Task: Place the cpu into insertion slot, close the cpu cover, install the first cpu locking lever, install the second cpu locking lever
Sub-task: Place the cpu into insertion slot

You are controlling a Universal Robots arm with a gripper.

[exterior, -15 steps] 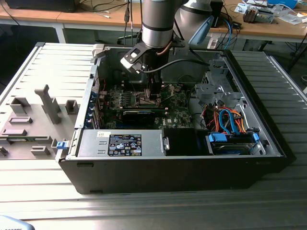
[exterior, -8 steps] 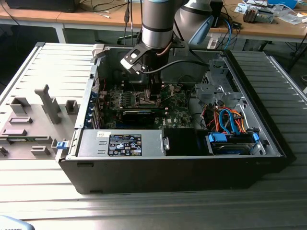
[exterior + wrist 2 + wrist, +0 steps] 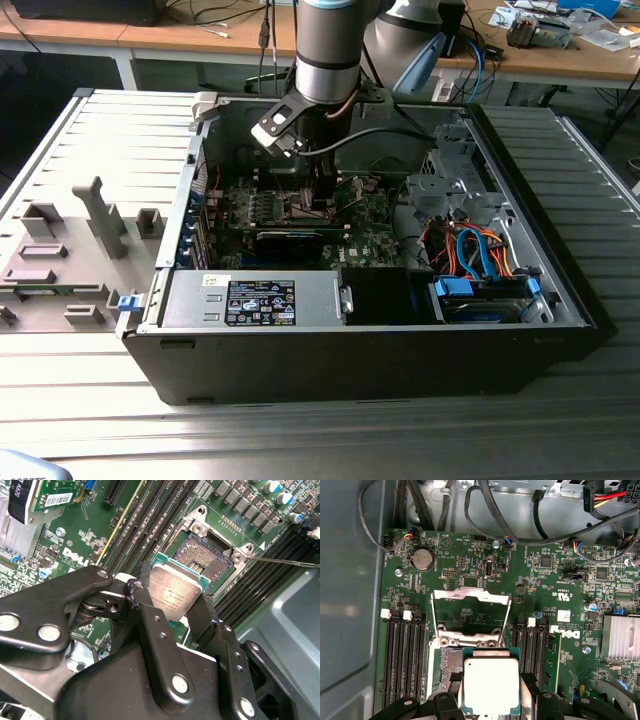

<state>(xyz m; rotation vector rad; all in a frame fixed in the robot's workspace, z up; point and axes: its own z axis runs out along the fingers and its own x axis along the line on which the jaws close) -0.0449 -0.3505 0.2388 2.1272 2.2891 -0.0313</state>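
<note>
Ribbed metal table (image 3: 300,440) runs closest to the exterior camera. On it a computer case (image 3: 350,365) lies on its side with the lid off.

Robot arm (image 3: 330,50) hangs from the far side and points straight down into the case, a little toward the exterior view's left of its middle. Its wrist is close above the green circuit board (image 3: 372,238).

State of gripper (image 3: 176,605): clamped on the chip (image 3: 491,684), one finger on each of two opposite edges. The chip's metal top faces up and it lies flat to the board.

Hinged cover (image 3: 470,595) stands swung up at one edge of the socket, leaving the opening free.

Target socket (image 3: 210,555) lies under and just beyond the chip. In the second wrist view the chip overlaps one corner of it, and most of the pin field is bare. Chip edges run roughly parallel to the socket rim.

Judgement: the chip is above the socket, offset, not seated. Whether they touch cannot be told.
</note>
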